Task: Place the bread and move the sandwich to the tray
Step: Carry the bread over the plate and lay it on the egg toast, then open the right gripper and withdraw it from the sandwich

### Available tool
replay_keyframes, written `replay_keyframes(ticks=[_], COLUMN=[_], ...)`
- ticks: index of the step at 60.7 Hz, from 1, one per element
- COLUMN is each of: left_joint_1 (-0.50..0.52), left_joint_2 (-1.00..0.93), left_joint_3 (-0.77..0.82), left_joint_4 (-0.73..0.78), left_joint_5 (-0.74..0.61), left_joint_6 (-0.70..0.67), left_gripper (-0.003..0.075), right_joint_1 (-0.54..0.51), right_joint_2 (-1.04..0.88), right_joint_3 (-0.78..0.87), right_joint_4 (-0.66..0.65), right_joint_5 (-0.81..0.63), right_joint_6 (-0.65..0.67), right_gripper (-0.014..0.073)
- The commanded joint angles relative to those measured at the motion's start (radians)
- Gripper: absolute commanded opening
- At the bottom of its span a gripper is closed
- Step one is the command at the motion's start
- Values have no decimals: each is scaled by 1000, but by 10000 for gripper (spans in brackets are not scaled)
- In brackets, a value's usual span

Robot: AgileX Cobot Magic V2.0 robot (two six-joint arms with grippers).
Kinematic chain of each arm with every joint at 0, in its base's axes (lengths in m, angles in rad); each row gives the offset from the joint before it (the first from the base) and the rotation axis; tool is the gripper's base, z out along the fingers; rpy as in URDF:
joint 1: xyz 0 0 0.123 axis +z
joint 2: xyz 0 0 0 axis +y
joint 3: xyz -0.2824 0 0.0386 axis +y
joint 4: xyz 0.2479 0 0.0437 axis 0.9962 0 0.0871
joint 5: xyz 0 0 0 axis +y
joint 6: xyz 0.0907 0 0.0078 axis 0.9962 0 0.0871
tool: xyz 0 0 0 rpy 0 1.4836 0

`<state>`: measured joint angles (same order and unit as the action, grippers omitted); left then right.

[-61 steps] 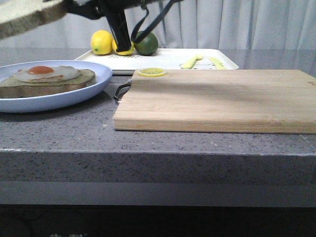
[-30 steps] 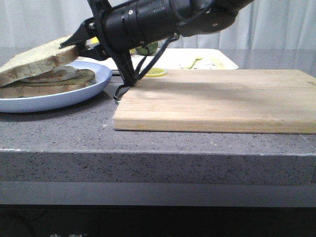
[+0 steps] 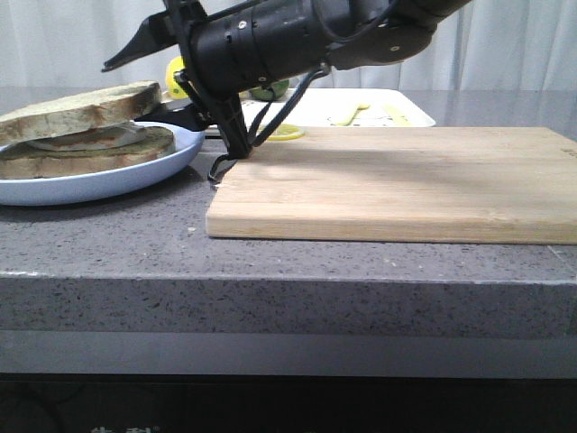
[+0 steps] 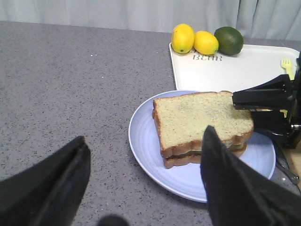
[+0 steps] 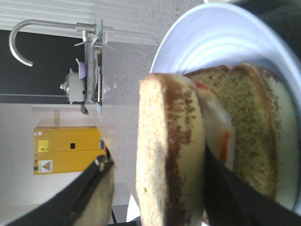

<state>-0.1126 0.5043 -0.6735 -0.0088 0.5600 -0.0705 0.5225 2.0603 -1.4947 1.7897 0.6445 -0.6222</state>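
The bread [image 3: 81,108] is a thick squarish slice, its face pale beige flecked with green, its crust brown. It lies tilted on top of the sandwich [image 3: 86,149], where white egg shows between the slices with a streak of orange. The stack sits on a round pale blue plate [image 3: 171,153] near the left edge of the worktop.

The right gripper [image 3: 149,77] reaches in from the right at the bread's edge, its jaws spread wide: one finger stands clear above the slice and the other lies low at the plate's rim, beneath the slice, neither pressing on it. The left gripper [image 4: 141,183] hangs above the plate's left side, its dark fingers [image 4: 225,181] also well apart and holding nothing.

The worktop [image 3: 288,262] is speckled grey stone. A light wooden board [image 3: 397,185] lies to the right of the plate, towards the front edge, with a lemon slice [image 3: 284,132] at its far left corner. Beyond it, at the far edge, sits the white tray [image 4: 235,68]; two lemons [image 4: 194,40] and a lime [image 4: 229,40] rest at its far left corner. Pale curtains [image 3: 505,45] hang behind.
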Motion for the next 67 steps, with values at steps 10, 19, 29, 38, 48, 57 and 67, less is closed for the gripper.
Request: replay_keyframes(ticks=[10,19,29,38,48,57,67], left_joint_1=[2,2,2,2,2,2,2], left_joint_2=[11,11,11,11,11,11,11], left_joint_3=[-36,-36,-36,-36,-36,-36,-36], left_joint_4=[-1,-1,-1,-1,-1,-1,-1], left_joint_5=[-72,-72,-72,-72,-72,-72,-72], left_joint_6=[-2,-2,-2,-2,-2,-2,-2], left_gripper=[493,493,493,493,493,493,493], right_joint_1=[-71,-89,-89,-89,-89,-89,-89], right_joint_2=[-92,-136,-237,-368,-529,-681,-871], right_joint_3=[-33,-33,-33,-33,-33,-32,69], right_joint_4=[18,-119,-234,-464,-884,-1303,-1469], right_joint_5=[159,184,139,99,90,180,203], right_joint_6=[-11,-8,-8,32,230,451,488], right_gripper=[482,482,482,481,470,463,463])
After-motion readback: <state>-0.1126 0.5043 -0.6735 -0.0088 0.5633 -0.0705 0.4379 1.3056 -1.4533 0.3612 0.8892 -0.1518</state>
